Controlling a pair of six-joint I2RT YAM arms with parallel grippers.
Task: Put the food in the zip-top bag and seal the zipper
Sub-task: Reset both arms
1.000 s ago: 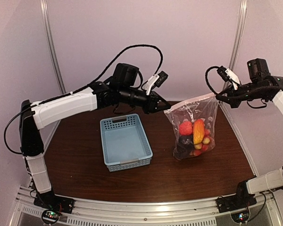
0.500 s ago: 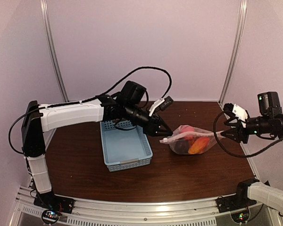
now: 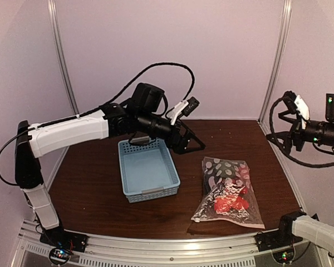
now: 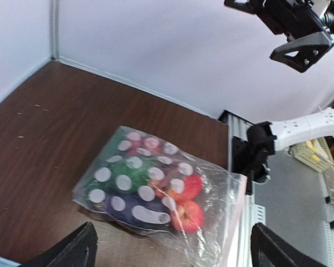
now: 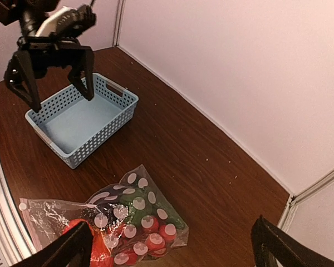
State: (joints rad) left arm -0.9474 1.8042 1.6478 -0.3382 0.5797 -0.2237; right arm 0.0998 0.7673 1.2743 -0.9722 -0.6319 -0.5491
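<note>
Left gripper (image 5: 62, 94) and right gripper (image 5: 171, 239) both spread wide, 0 objects held; zip-top bag (image 3: 228, 192) with food (image 3: 232, 203) inside lies flat on table (image 3: 100, 211) below and between the 2, touching neither, long axis running away from left gripper, wide clear end farthest from it.

place: lab booth | cues: blank walls (image 3: 222, 55), metal rail (image 3: 172, 247), wooden table (image 3: 100, 194)

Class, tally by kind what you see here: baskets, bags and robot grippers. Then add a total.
Light-blue basket: 1
Polka-dot zip-top bag: 1
Grippers, the left gripper and the right gripper: 2
Total: 4
</note>
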